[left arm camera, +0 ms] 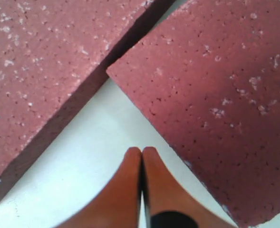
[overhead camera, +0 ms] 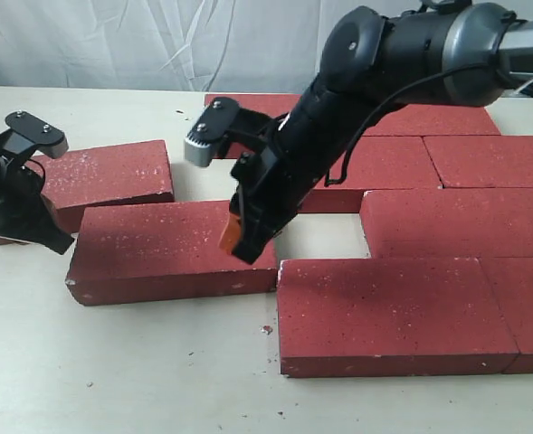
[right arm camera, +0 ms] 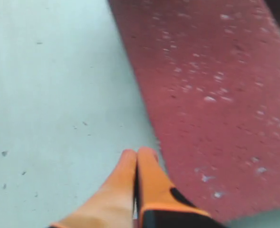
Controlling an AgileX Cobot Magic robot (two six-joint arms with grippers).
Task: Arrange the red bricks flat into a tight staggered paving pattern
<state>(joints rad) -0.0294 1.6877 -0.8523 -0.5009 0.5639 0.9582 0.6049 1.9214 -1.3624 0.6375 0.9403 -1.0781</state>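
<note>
Several red bricks (overhead camera: 393, 312) lie flat in staggered rows on the right of the table. Two more lie apart on the left, one in front (overhead camera: 157, 251) and one behind it (overhead camera: 112, 174). My right gripper (overhead camera: 234, 240) reaches across to the right end of the front brick. In the right wrist view it (right arm camera: 137, 152) is shut and empty, its tips at the edge of that brick (right arm camera: 211, 95); contact cannot be told. My left gripper (left arm camera: 141, 151) is shut and empty, over bare table between the two left bricks (left arm camera: 216, 95) (left arm camera: 40, 71).
A bare patch of table (overhead camera: 320, 237) lies between the front left brick and the paved rows. The left arm's black body (overhead camera: 8, 194) stands at the far left edge. Small crumbs (overhead camera: 266, 330) dot the table in front. A white sheet hangs behind.
</note>
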